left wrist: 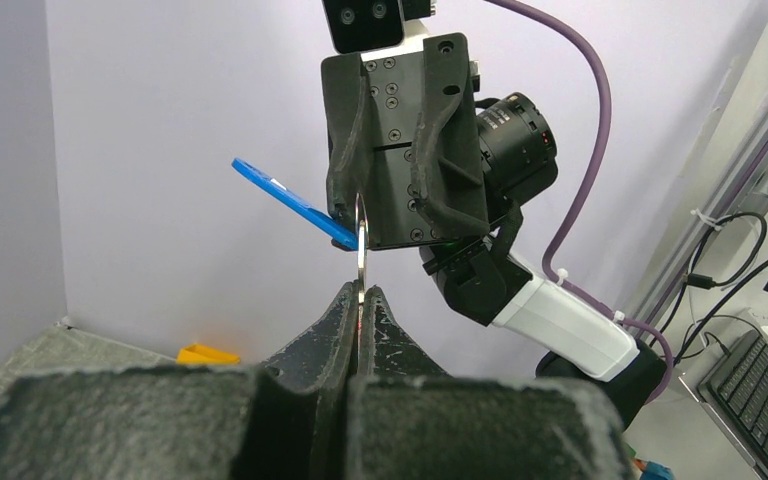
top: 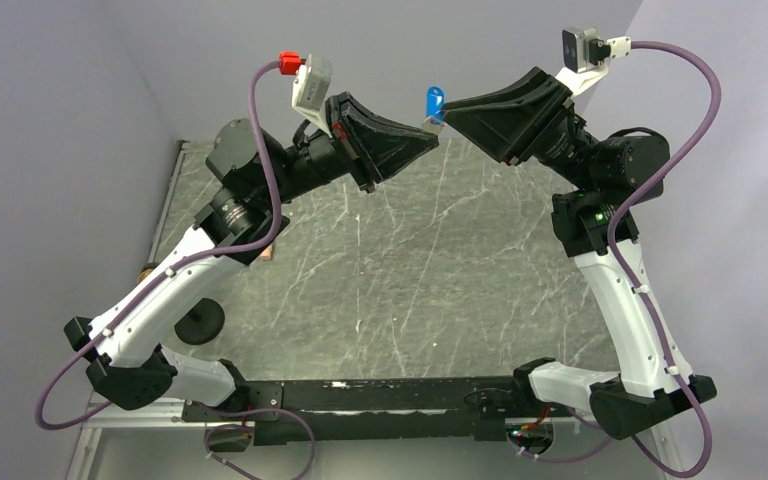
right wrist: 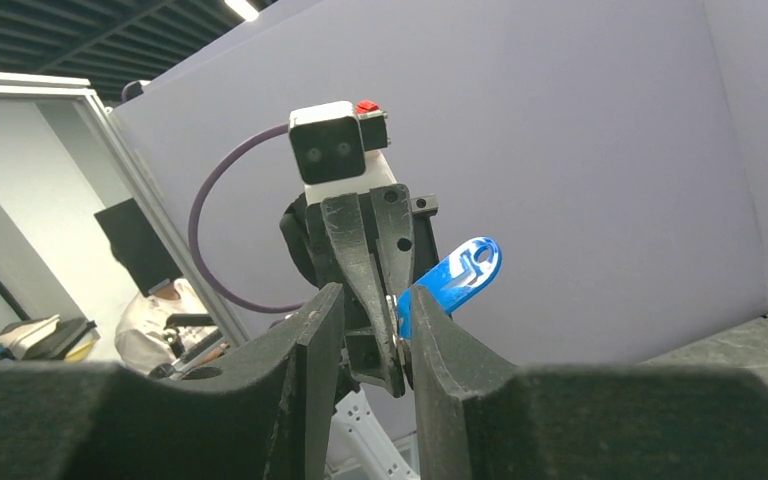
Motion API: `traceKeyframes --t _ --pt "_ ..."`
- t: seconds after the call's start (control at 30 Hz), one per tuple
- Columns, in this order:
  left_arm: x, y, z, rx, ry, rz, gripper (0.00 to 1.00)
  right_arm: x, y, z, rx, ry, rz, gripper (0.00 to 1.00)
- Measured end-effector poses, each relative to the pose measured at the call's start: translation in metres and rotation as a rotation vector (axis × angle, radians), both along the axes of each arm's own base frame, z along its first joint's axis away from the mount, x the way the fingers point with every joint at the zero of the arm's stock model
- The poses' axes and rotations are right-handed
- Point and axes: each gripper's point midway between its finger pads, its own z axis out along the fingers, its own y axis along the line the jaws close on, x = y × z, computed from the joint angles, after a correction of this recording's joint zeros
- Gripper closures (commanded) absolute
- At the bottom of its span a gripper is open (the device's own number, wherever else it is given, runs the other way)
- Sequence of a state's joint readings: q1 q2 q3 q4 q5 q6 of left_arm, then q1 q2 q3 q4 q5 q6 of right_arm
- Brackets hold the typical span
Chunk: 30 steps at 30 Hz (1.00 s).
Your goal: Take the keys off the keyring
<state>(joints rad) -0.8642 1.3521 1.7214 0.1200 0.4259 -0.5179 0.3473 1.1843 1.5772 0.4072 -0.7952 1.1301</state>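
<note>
Both arms are raised over the table and their tips meet in mid-air. My left gripper (top: 434,138) (left wrist: 360,292) is shut on a thin silvery key (left wrist: 360,240), seen edge-on and sticking up out of the jaws. A blue key (top: 433,102) (left wrist: 285,195) (right wrist: 460,272) tag hangs on the ring and angles up and away. My right gripper (top: 446,122) (left wrist: 385,215) (right wrist: 378,295) faces the left one, open. The ring and the tag's base lie in its gap, against its right finger. Its left finger touches nothing that I can make out.
The dark marbled table (top: 410,280) lies well below both grippers. A black round object (top: 200,322) sits by the left arm. A yellow piece (left wrist: 205,353) lies at the foot of the purple wall. A keyboard (left wrist: 760,390) and cables are off the table's side.
</note>
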Motion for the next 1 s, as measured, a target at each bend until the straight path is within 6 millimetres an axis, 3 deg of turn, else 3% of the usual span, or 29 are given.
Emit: traceKeyframes --t 0.13,0.37,0.53,1.0 --pt "0.0 0.0 0.001 -0.004 -0.003 0.0 1.0 0.0 0.0 0.0 -0.001 0.002 0.001 0.78" --pt "0.0 0.0 0.001 -0.005 -0.007 -0.004 1.0 0.002 0.002 -0.004 -0.012 0.009 0.008 0.84" --pt "-0.001 -0.001 0.001 -0.004 -0.008 -0.008 1.0 0.001 0.002 -0.005 -0.02 0.009 0.014 1.0" --pt "-0.003 -0.002 -0.004 0.015 -0.001 -0.022 1.0 -0.002 0.002 -0.011 -0.052 0.01 0.011 1.0"
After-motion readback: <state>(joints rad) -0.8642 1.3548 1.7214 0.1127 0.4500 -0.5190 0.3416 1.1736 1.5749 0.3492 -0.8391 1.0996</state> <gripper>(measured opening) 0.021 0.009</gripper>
